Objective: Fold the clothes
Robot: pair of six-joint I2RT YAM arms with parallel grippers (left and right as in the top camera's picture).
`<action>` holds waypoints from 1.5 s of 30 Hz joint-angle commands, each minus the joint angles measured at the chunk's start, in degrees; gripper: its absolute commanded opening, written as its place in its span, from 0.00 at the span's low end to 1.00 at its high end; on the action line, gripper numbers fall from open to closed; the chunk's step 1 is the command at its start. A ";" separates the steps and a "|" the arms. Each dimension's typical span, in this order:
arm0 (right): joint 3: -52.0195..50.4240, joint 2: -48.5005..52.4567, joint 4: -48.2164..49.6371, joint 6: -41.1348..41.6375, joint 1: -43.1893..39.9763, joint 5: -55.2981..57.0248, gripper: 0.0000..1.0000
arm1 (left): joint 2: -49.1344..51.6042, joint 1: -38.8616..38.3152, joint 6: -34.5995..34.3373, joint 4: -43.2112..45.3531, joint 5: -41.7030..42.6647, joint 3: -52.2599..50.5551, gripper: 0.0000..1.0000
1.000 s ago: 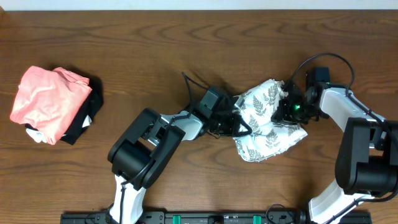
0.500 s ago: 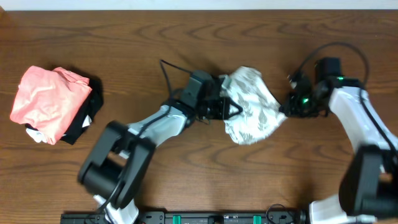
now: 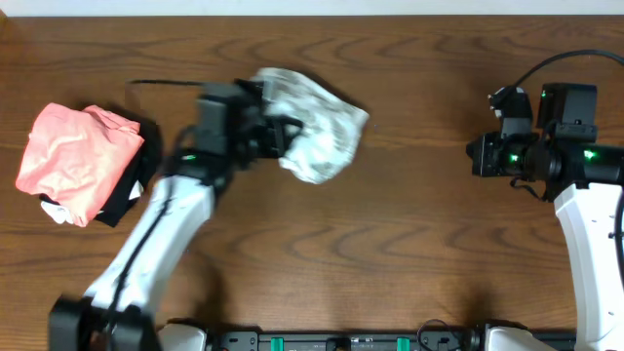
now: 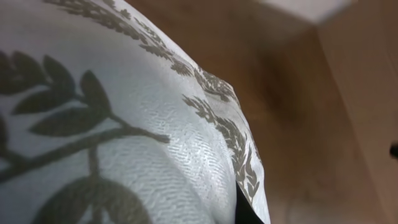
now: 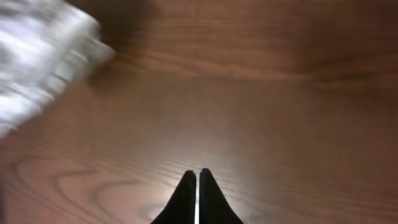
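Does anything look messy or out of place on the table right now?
Yes. The fern-print garment is a crumpled wad bunched at the left gripper, toward the table's far edge, not laid flat for folding. The right gripper is shut and empty, well away from it.

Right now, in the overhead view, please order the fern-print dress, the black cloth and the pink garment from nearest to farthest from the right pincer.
Counting from the right pincer:
1. fern-print dress, upper middle.
2. black cloth, far left, at the pink pile's right edge.
3. pink garment, farthest left.
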 commanded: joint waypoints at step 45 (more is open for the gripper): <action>-0.11 0.11 -2.36 -1.36 -0.52 2.38 0.03 | 5.70 53.42 8.44 -17.51 0.09 15.47 0.06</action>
